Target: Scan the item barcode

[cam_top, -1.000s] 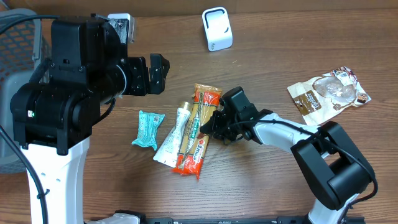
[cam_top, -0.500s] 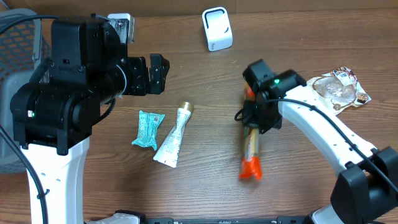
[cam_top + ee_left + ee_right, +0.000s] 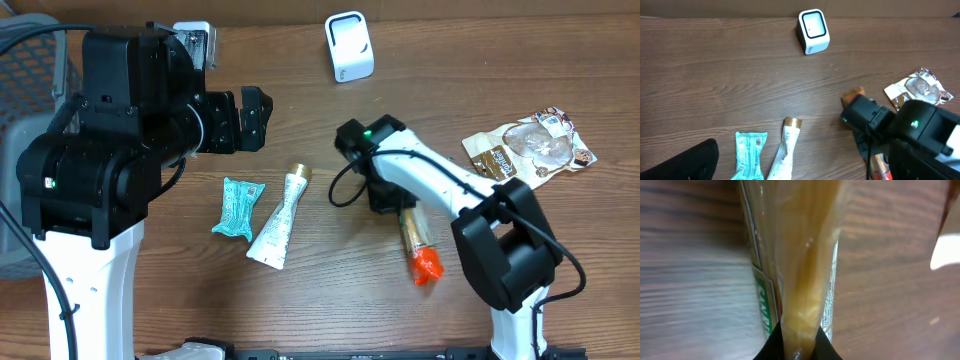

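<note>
The right pincer [image 3: 799, 349] shows only as two dark tips at the bottom edge, closed tight on the middle of a packet [image 3: 802, 255]. The packet runs from that grip up to the top edge, widening as it goes. Its wrapper is clear and glossy, with pale tan strands packed inside. A label [image 3: 765, 311] with green and white print lies along its left side, too blurred to read. Behind it is the brown wood-grain worktop [image 3: 690, 240], smeared and out of focus. A white patch [image 3: 946, 251] sits at the right edge.
</note>
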Robot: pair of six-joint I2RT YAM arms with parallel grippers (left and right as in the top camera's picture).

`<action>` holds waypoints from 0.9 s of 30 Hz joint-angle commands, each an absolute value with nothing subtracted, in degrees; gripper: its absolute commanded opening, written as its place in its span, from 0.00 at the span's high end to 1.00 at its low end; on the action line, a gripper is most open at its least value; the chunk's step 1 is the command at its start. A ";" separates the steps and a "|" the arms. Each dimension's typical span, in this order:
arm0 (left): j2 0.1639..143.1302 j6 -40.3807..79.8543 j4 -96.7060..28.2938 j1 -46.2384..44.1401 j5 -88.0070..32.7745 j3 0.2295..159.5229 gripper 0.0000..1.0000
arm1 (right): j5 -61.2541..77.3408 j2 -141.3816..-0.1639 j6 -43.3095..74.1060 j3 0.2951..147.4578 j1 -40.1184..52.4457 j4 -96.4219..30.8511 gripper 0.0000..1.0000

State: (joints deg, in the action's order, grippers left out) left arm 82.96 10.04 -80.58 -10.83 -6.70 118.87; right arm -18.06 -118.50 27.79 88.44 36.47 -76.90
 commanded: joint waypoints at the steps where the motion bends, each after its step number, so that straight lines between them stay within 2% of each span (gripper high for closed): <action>1: 83.15 8.80 -80.38 -10.90 -7.09 119.24 0.00 | -16.53 -119.20 24.97 90.50 40.27 -73.56 0.96; 4: 83.15 8.78 -80.36 -10.90 -7.09 119.24 0.01 | -7.94 -119.20 22.26 90.43 42.68 -69.60 0.96; 5: 83.15 8.80 -80.38 -10.90 -7.09 119.24 0.00 | -3.92 -119.20 20.78 90.43 43.62 -68.01 0.92; 7: 83.15 8.78 -80.38 -10.90 -7.09 119.24 0.01 | 1.41 -119.20 18.33 90.43 44.97 -65.84 0.63; 8: 83.15 8.78 -80.38 -10.90 -7.09 119.24 0.00 | 4.38 -119.20 17.10 90.43 45.84 -64.55 0.52; 10: 83.15 8.78 -80.38 -10.90 -7.07 119.24 0.00 | 8.40 -119.20 16.01 90.43 47.18 -62.94 0.35; 11: 83.15 8.80 -80.38 -10.90 -7.09 119.24 0.00 | 9.21 -119.20 16.01 90.43 47.53 -62.70 0.32; 14: 83.15 8.80 -80.38 -10.90 -7.09 119.24 0.00 | 11.51 -119.17 16.01 90.45 48.05 -62.87 0.27; 18: 83.15 8.80 -80.36 -10.90 -7.09 119.24 0.00 | 12.14 -118.54 16.01 90.54 46.48 -63.64 0.27; 22: 83.15 8.78 -80.36 -10.90 -7.09 119.24 0.00 | 12.12 -115.92 14.46 92.01 41.82 -65.19 0.25; 27: 83.15 8.80 -80.36 -10.90 -7.09 119.24 0.00 | 12.10 -112.20 6.55 93.08 33.74 -67.37 0.25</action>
State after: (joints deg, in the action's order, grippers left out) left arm 82.96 10.04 -80.60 -10.83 -6.70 118.87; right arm 11.88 -117.23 12.49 90.87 38.39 -66.74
